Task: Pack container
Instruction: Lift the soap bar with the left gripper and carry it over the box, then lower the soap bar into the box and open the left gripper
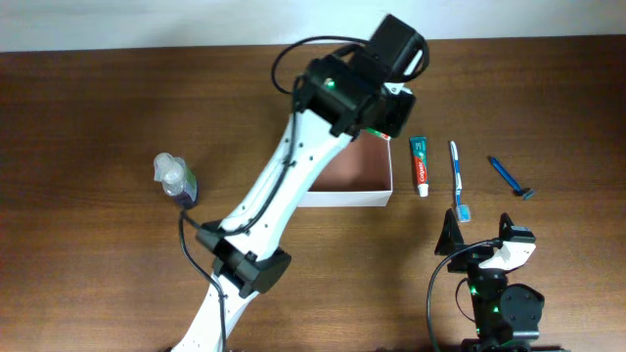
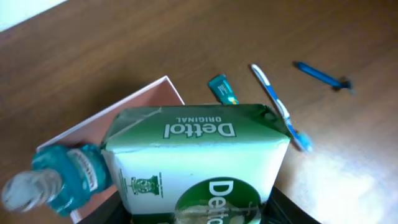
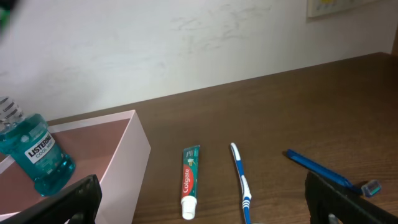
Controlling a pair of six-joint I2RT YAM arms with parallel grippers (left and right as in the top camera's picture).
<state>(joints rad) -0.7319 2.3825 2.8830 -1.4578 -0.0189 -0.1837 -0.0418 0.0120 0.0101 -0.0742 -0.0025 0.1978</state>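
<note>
The container is a shallow white-walled box with a reddish-brown inside, at the table's centre. My left gripper hangs over its far right corner, shut on a green and white Dettol box. In the left wrist view the left gripper has dark fingers on both sides of that box. A teal Listerine bottle stands inside the container, seen also in the right wrist view as the Listerine bottle. My right gripper sits open near the front right, and the right gripper has nothing between its fingers.
Right of the container lie a Colgate toothpaste tube, a blue and white toothbrush and a blue razor. A clear bottle with dark liquid stands to the left of my left arm.
</note>
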